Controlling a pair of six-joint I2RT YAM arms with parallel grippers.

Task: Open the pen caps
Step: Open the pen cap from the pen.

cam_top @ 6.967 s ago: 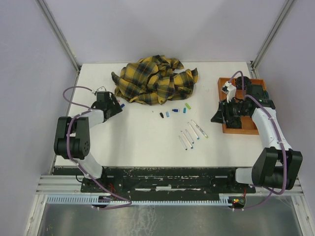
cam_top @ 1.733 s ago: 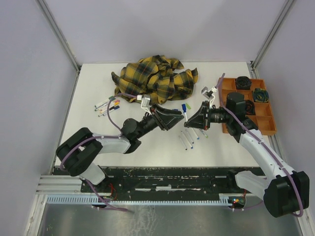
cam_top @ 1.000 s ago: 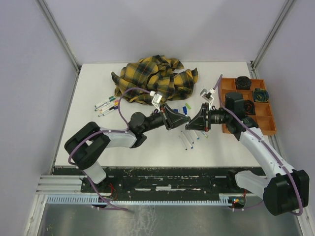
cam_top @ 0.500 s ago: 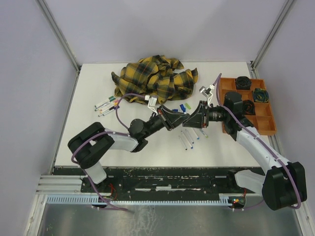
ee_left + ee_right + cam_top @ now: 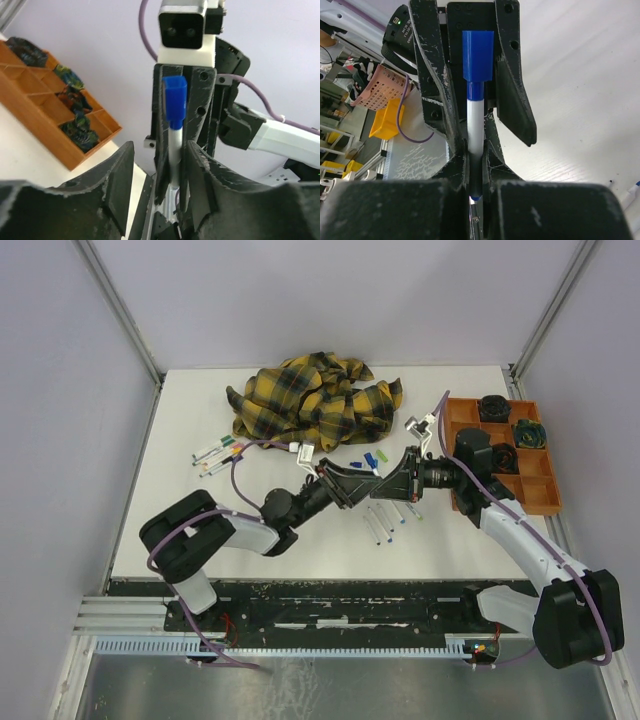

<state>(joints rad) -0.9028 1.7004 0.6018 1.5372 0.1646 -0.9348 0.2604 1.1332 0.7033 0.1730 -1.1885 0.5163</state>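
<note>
My right gripper [image 5: 388,486] [image 5: 476,150] is shut on a white pen [image 5: 475,125] by its tail end and holds it above the table. The pen's blue cap [image 5: 478,55] [image 5: 175,97] sticks out toward my left gripper [image 5: 366,483] [image 5: 160,150]. The left gripper is open, with a jaw standing apart on each side of the pen [image 5: 173,145] and the right fingertips. Several uncapped pens [image 5: 385,518] lie on the table below. Loose blue and green caps [image 5: 371,458] lie near the cloth. More pens [image 5: 218,453] lie at the left.
A yellow-and-black plaid cloth [image 5: 315,402] is heaped at the back middle. An orange compartment tray [image 5: 520,508] holding dark items stands at the right edge, close behind the right arm.
The left gripper has moved right and up to meet the right gripper, and its open jaws now straddle the held pen. The right gripper has shifted slightly left and now holds the pen.
</note>
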